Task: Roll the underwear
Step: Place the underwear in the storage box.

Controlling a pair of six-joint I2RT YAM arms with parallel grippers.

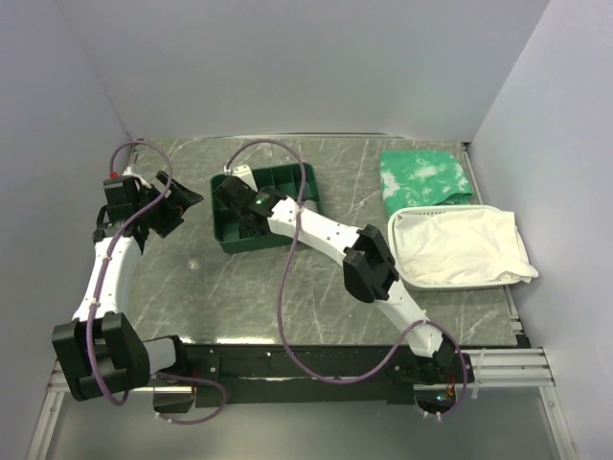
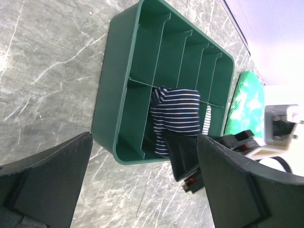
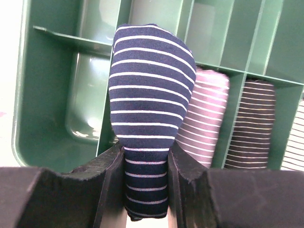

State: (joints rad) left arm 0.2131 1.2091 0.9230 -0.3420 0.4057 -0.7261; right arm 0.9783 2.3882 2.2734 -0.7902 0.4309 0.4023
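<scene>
The underwear (image 3: 149, 85) is a rolled navy bundle with fine light stripes. My right gripper (image 3: 146, 166) is shut on its lower end and holds it over a compartment of the green divided tray (image 3: 33, 95). In the left wrist view the underwear (image 2: 176, 114) sits in a middle compartment of the tray (image 2: 109, 95). In the top view my right gripper (image 1: 238, 201) reaches into the tray (image 1: 222, 240) and hides the underwear. My left gripper (image 2: 142, 185) is open and empty above the table, just left of the tray (image 1: 177, 203).
A pink striped roll (image 3: 204, 114) and a dark brown striped roll (image 3: 249, 123) fill the neighbouring compartments. A green-and-white mottled cloth (image 1: 421, 177) lies at the back right. A white basket (image 1: 397, 254) holding a large white cloth (image 1: 469, 244) stands in front of it.
</scene>
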